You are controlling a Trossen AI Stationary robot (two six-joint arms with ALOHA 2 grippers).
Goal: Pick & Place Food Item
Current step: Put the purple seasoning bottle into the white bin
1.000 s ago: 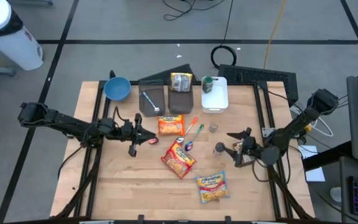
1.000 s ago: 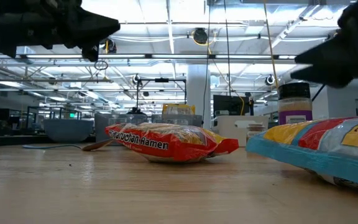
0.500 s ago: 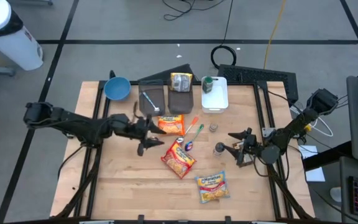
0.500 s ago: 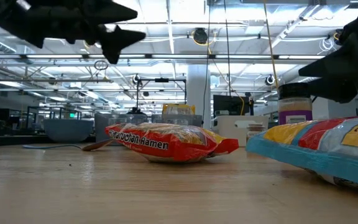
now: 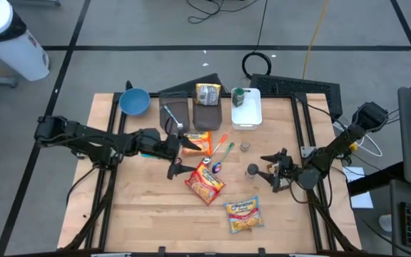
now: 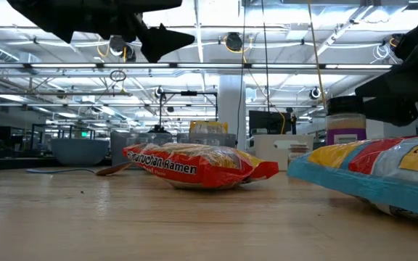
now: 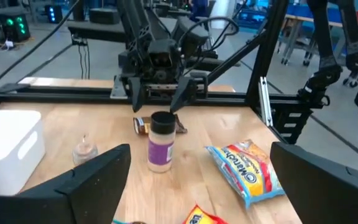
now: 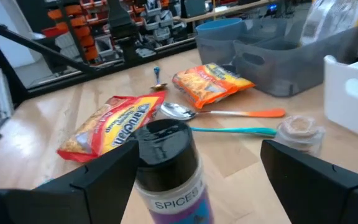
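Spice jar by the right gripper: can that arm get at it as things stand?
Probably yes. The right gripper is open and faces the spice jar, which stands upright just ahead between its fingers, with nothing between them. The spoon lies beyond it.

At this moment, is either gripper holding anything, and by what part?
Nothing is held. The left gripper hangs open above the table near the ramen packs, empty. The right gripper is open beside the spice jar, not closed on it.

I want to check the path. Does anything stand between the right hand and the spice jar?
Nothing visible does. The right hand is open, and the spice jar stands directly before it, upright on the table.
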